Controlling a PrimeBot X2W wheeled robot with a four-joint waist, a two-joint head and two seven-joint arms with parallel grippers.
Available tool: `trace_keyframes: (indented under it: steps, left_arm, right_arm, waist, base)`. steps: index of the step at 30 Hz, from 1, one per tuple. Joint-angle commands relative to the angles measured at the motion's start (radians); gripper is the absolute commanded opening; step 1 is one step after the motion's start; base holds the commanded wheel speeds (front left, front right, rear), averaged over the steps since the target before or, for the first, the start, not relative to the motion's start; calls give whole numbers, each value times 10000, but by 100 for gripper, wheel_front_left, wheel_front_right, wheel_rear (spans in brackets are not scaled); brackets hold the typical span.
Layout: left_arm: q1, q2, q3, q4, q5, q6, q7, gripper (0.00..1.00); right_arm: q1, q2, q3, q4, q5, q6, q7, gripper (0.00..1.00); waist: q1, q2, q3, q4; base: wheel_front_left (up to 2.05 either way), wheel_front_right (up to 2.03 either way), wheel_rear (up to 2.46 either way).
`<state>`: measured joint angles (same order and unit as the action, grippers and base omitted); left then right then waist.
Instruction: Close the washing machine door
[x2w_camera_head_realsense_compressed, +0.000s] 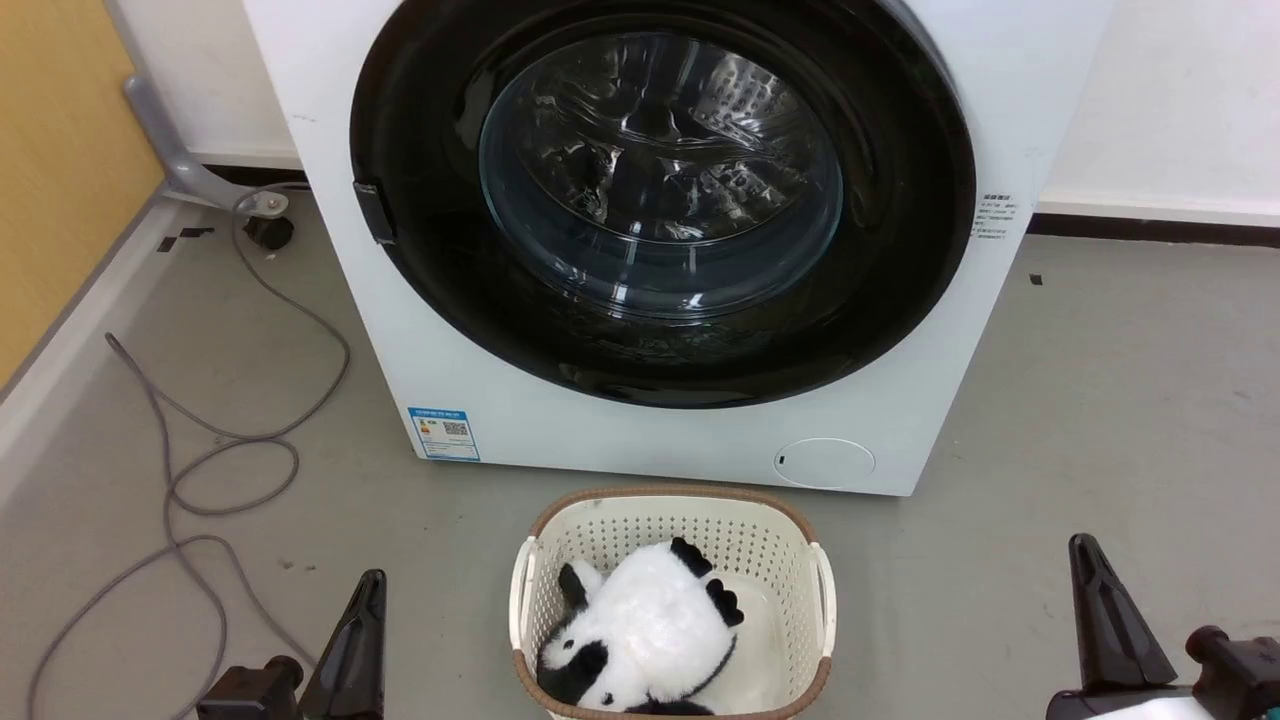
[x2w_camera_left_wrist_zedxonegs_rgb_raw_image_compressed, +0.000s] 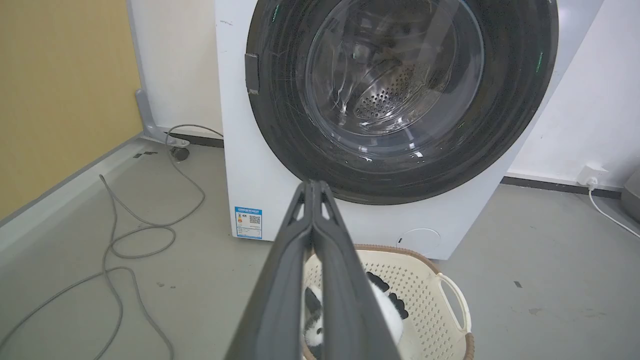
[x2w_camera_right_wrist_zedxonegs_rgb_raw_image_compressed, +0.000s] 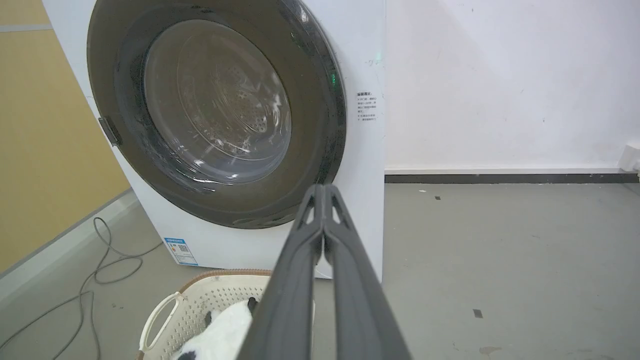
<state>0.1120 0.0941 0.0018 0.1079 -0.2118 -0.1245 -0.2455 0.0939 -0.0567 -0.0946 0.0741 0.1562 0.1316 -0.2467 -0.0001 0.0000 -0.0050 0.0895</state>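
Observation:
The big white washing machine (x2w_camera_head_realsense_compressed: 560, 420) stands straight ahead on the grey floor. Its round washing machine door (x2w_camera_head_realsense_compressed: 900, 250) lies flush against the front, its wide glossy black rim ringing the clear glass bowl, with a small handle (x2w_camera_head_realsense_compressed: 378, 212) at the rim's left edge. The perforated steel drum shows through the glass of the door (x2w_camera_left_wrist_zedxonegs_rgb_raw_image_compressed: 400, 85) in the left wrist view. My left gripper (x2w_camera_left_wrist_zedxonegs_rgb_raw_image_compressed: 312, 185) is shut and empty, low at the left (x2w_camera_head_realsense_compressed: 365, 600) and well short of the machine. My right gripper (x2w_camera_right_wrist_zedxonegs_rgb_raw_image_compressed: 325, 189) is likewise shut and empty, low at the right (x2w_camera_head_realsense_compressed: 1085, 560). In the right wrist view the door (x2w_camera_right_wrist_zedxonegs_rgb_raw_image_compressed: 215, 110) looks flush too.
A cream basket (x2w_camera_head_realsense_compressed: 670, 505) holding a panda plush (x2w_camera_head_realsense_compressed: 650, 630) sits on the floor right before the machine, between my grippers. A grey cable (x2w_camera_head_realsense_compressed: 200, 470) loops over the floor at the left beside a yellow wall. A wall socket (x2w_camera_left_wrist_zedxonegs_rgb_raw_image_compressed: 590, 175) is at the right.

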Motion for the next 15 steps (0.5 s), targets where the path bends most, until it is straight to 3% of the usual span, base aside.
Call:
trace_keyframes:
  steps: [1,15]
  left_arm:
    - [-56,-21,1,-39,99,53,39,0]
    - [-182,-70,-1,-161,337,194,324,0]
  right_arm:
    - [-48,5,19,-35,-79,0,36,0]
    - [-153,12,128,-119,-254,-2,322,0]
  waist:
    - [1,0,1,-5]
    - [1,0,7,-110]
  base:
    - [0,0,0]
    - [0,0,0]
